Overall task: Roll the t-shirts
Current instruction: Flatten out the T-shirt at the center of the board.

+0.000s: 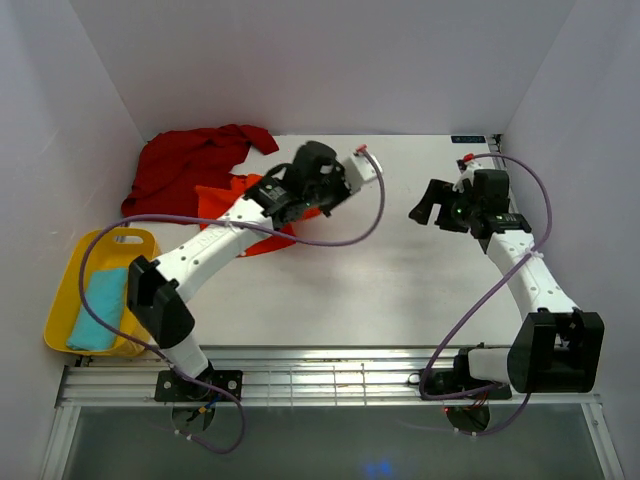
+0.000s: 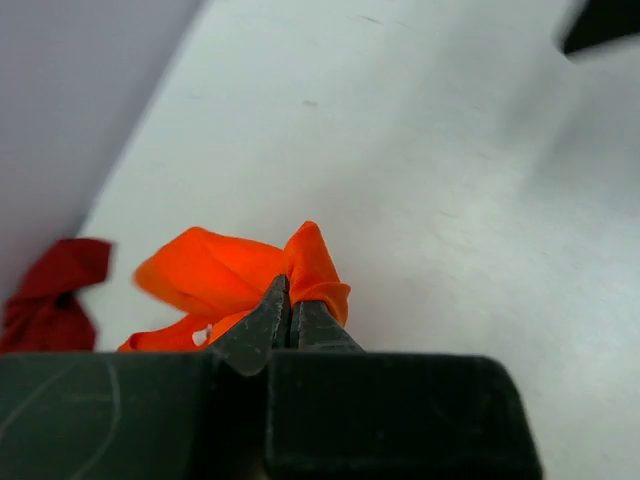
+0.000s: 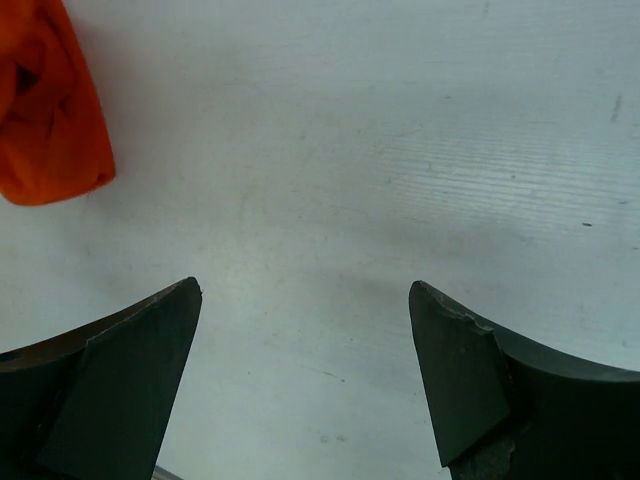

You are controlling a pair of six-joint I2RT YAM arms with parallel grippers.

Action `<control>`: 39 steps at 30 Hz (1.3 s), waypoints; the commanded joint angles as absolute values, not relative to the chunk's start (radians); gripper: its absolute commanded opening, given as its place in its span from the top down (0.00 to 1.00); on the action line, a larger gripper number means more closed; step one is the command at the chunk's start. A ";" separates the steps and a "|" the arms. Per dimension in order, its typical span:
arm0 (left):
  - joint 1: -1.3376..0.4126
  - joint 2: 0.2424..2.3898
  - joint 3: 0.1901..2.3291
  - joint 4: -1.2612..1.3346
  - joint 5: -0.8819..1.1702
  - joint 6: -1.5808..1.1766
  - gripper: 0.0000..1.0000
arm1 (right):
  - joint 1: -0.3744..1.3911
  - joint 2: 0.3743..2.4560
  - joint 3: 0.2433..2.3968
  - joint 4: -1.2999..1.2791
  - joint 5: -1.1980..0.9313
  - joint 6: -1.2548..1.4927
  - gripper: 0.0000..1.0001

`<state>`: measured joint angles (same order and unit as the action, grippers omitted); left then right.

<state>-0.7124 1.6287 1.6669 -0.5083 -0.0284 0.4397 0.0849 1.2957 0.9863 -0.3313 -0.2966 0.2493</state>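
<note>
Yellow tray (image 1: 68,285): sitting at my near left on the tabletop (image 1: 400,290), carrying a teal cloth (image 1: 100,305).
Dark red t-shirt (image 1: 185,165): lying crumpled in the far left corner.
Orange t-shirt (image 2: 215,270): lying bunched just beside the red one.
Left end effector (image 2: 291,300): I am pinching a fold of the orange t-shirt, jaws closed tight on the cloth.
Right end effector (image 3: 305,288): I am hovering over bare tabletop, fingers spread wide, gripping nothing.

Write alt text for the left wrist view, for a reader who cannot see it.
The left end effector, closed, pinches a fold of the orange t-shirt, with the white table beyond it. The dark red t-shirt lies bunched at the left edge of the view.
</note>
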 commanded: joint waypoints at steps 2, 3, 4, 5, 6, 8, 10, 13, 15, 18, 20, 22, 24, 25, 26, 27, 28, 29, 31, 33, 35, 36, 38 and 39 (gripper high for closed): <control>-0.856 1.670 1.635 -0.664 0.185 0.460 0.75 | -0.027 1.236 0.963 -0.262 -0.322 0.313 0.10; -0.873 1.681 1.638 -0.707 0.239 0.465 0.58 | -0.031 1.233 0.962 -0.262 -0.312 0.313 0.10; -0.903 1.699 1.643 -0.727 0.261 0.474 0.45 | -0.032 1.229 0.957 -0.262 -0.304 0.308 0.10; -0.914 1.706 1.646 -0.747 0.281 0.477 0.26 | -0.032 1.227 0.956 -0.261 -0.301 0.308 0.10; -0.917 1.709 1.651 -0.771 0.299 0.476 0.24 | -0.032 1.229 0.953 -0.253 -0.305 0.307 0.10; -0.916 1.703 1.658 -0.779 0.304 0.460 0.23 | -0.031 1.245 0.950 -0.252 -0.314 0.307 0.10; -0.882 1.689 1.643 -0.766 0.211 0.459 0.23 | -0.031 1.271 0.951 -0.245 -0.333 0.304 0.10; -0.682 1.648 1.609 -0.690 0.140 0.370 0.23 | -0.017 1.319 0.956 -0.241 -0.391 0.302 0.10; -0.544 1.638 1.591 -0.680 0.141 0.298 0.25 | 0.014 1.341 0.957 -0.238 -0.410 0.304 0.10; -0.362 1.638 1.505 -0.660 0.029 0.282 0.25 | 0.142 1.390 0.982 -0.267 -0.355 0.249 0.04; -0.290 1.635 1.451 -0.650 0.015 0.278 0.26 | 0.225 1.436 0.999 -0.322 -0.289 0.215 0.02; -0.252 1.635 1.393 -0.637 0.026 0.262 0.25 | 0.276 1.468 1.012 -0.344 -0.278 0.175 0.05; -0.238 1.641 1.365 -0.602 0.015 0.252 0.24 | 0.293 1.523 1.026 -0.360 -0.270 0.155 0.11; -0.235 1.652 1.364 -0.588 0.015 0.242 0.23 | 0.302 1.566 1.034 -0.370 -0.267 0.135 0.11; -0.235 1.660 1.364 -0.574 0.015 0.238 0.23 | 0.307 1.592 1.046 -0.382 -0.268 0.127 0.12; -0.235 1.670 1.364 -0.557 0.015 0.233 0.23 | 0.311 1.615 1.060 -0.412 -0.273 0.118 0.12; -0.235 1.683 1.376 -0.555 0.021 0.230 0.23 | 0.319 1.658 1.080 -0.425 -0.285 0.109 0.15; -0.235 1.710 1.382 -0.554 0.032 0.227 0.22 | 0.324 1.676 1.088 -0.436 -0.313 0.095 0.20; -0.235 1.736 1.397 -0.555 0.043 0.218 0.23 | 0.340 1.707 1.086 -0.443 -0.324 0.089 0.23; -0.235 1.761 1.404 -0.554 0.048 0.209 0.23 | 0.356 1.721 1.081 -0.439 -0.321 0.084 0.24; -0.235 1.778 1.410 -0.551 0.061 0.198 0.22 | 0.379 1.744 1.084 -0.430 -0.336 0.077 0.24; -0.235 1.782 1.413 -0.549 0.075 0.196 0.23 | 0.385 1.753 1.088 -0.430 -0.340 0.071 0.27; -0.235 1.789 1.414 -0.546 0.121 0.196 0.22 | 0.391 1.781 1.098 -0.431 -0.365 0.064 0.41; -0.233 1.801 1.417 -0.540 0.126 0.196 0.23 | 0.391 1.789 1.101 -0.430 -0.376 0.061 0.48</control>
<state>-0.2371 1.8072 1.3758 -0.5667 0.0639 0.2157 0.3817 1.7599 1.0630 -0.4175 -0.3252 0.0849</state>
